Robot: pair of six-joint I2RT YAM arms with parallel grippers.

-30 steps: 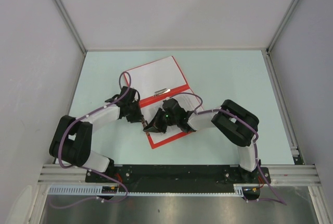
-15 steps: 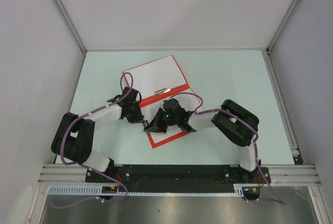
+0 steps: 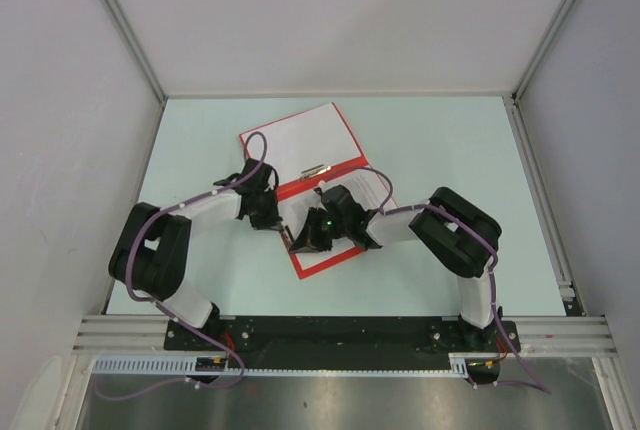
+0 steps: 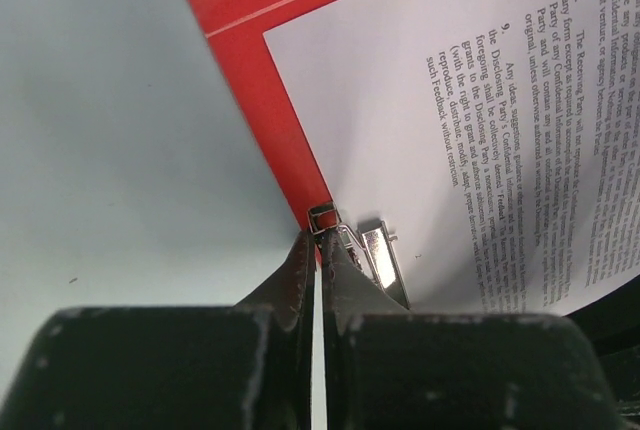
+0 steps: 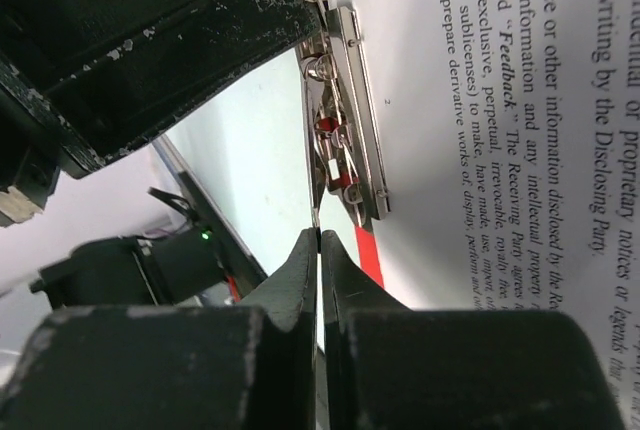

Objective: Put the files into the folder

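Left pincer (image 4: 318, 242): shut tight, tips touching one end of the metal clip (image 4: 384, 266).
Right pincer (image 5: 318, 240): shut tight too, at the clip's other end. A thin edge runs into its tips, and I cannot tell if it is held.
Papers (image 3: 296, 140): flat on the near half of the open red folder (image 3: 335, 262), on the table (image 3: 450, 140).
Way from the pincers: the clip sits between the two pincers, and the papers spread away past it.
Nearer arm: both are close, and both touch the clip.
Clip's long way: along the paper's edge, at the left side of the folder's near half.
Folder's long way: from near to far, with the far end leaning a little left.
My guess: the clip must press down on the papers next.
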